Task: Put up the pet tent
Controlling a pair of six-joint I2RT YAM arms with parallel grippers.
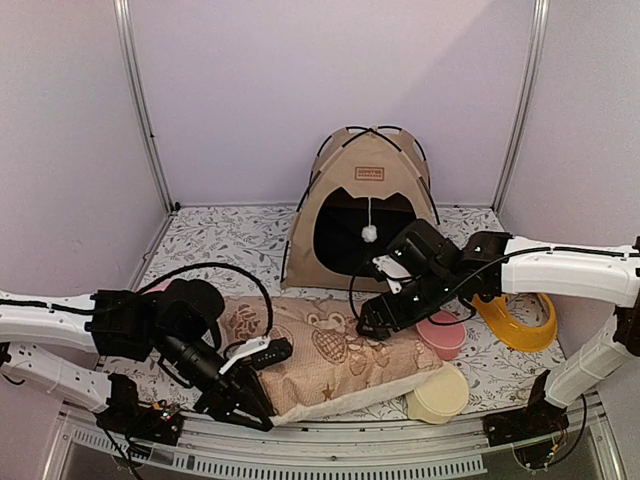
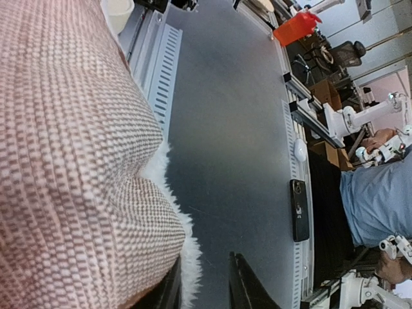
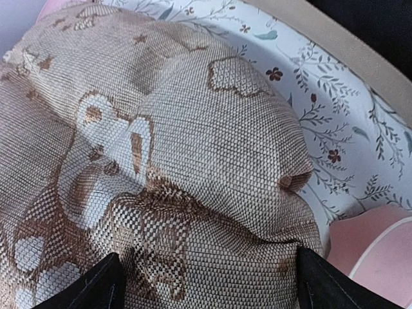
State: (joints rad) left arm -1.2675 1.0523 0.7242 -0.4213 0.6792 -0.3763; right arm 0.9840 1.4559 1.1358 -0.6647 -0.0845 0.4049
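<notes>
The pet tent [image 1: 362, 205] stands upright at the back of the table, a tan dome with black poles, a brown label and a white pom-pom hanging in its dark doorway. In front of it lies the bear-print cushion [image 1: 330, 355]. My left gripper [image 1: 252, 408] is at the cushion's near left edge. In the left wrist view this gripper [image 2: 205, 257] is slightly open, and the cushion's white fleece edge [image 2: 188, 257] lies loosely between the jaws. My right gripper [image 1: 375, 320] is over the cushion's right part. Seen from its wrist [image 3: 212, 286], it is wide open astride a bulge of the cushion [image 3: 193, 161].
A pink bowl [image 1: 442, 333], a cream round container [image 1: 438, 393] and a yellow ring-shaped dish [image 1: 520, 320] sit right of the cushion on the floral table cover [image 1: 230, 240]. Walls close the back and sides. Beyond the near edge lie a phone [image 2: 299, 209] and a person in blue [image 2: 376, 206].
</notes>
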